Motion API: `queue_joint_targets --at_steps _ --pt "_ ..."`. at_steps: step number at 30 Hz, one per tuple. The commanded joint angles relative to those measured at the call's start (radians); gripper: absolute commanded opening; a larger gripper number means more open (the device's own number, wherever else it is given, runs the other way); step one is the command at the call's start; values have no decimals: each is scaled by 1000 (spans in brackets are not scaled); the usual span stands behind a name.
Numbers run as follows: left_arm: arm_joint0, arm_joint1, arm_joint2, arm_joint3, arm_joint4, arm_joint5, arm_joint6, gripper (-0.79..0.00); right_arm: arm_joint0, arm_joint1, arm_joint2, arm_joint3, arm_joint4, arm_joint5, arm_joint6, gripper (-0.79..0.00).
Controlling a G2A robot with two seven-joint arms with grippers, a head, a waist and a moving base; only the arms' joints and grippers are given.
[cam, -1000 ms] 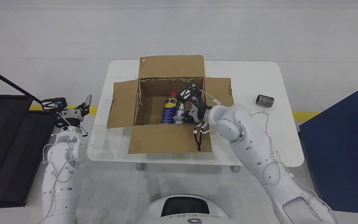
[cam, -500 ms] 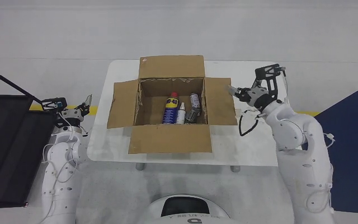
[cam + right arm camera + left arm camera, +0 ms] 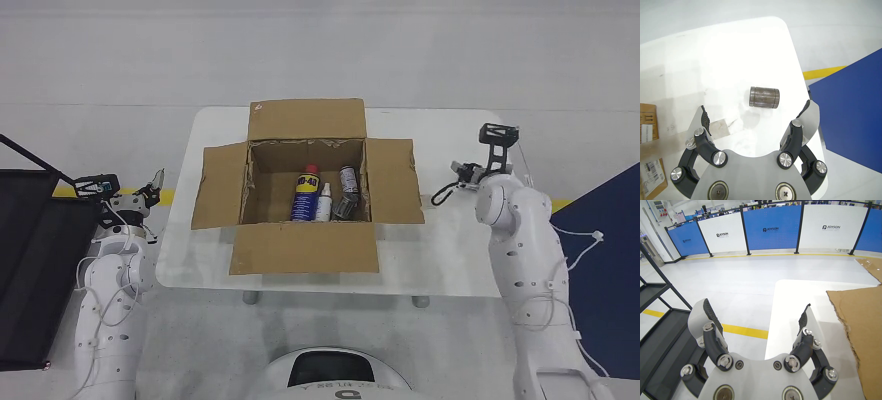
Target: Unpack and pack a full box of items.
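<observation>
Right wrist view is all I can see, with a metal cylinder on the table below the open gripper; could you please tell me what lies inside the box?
Observer: The top view shows a blue and yellow spray can inside the open cardboard box.
Operator: Thank you. What is next to it?
Observer: A small white bottle sits right beside that can.
Operator: And where is the left gripper, please?
Observer: The left gripper is open and empty, at the table edge on the robot's left side, apart from the box.
</observation>
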Motion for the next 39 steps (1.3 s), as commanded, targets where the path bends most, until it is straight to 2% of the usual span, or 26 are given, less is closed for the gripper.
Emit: queue_joint_targets --at_steps 1,7,11,18,23,25,26,27,29,30,39 --pt "0 0 0 0 0 0 0 0 33 -4 -6 57 13 15 9 0" --pt "0 0 0 0 0 0 0 0 111 -12 -38 216 -10 39 14 0" --pt "0 0 0 0 0 0 0 0 183 -24 -86 344 -46 85 0 -37" --pt "0 0 0 0 0 0 0 0 278 -38 -105 508 -2 47 -37 -37" --pt "0 0 0 0 0 0 0 0 329 -46 -119 607 13 29 -59 -163" --pt "0 0 0 0 0 0 0 0 344 -50 -132 639 7 18 -63 -292" --pt "0 0 0 0 0 0 0 0 353 -51 -137 658 3 19 -65 -422" --pt "0 0 0 0 0 0 0 0 363 -53 -141 676 0 24 -68 -493" --pt "0 0 0 0 0 0 0 0 379 -57 -145 704 11 15 -77 -711" --pt "0 0 0 0 0 0 0 0 385 -58 -146 715 13 14 -82 -785" --pt "0 0 0 0 0 0 0 0 379 -58 -131 709 32 -3 -157 -785"
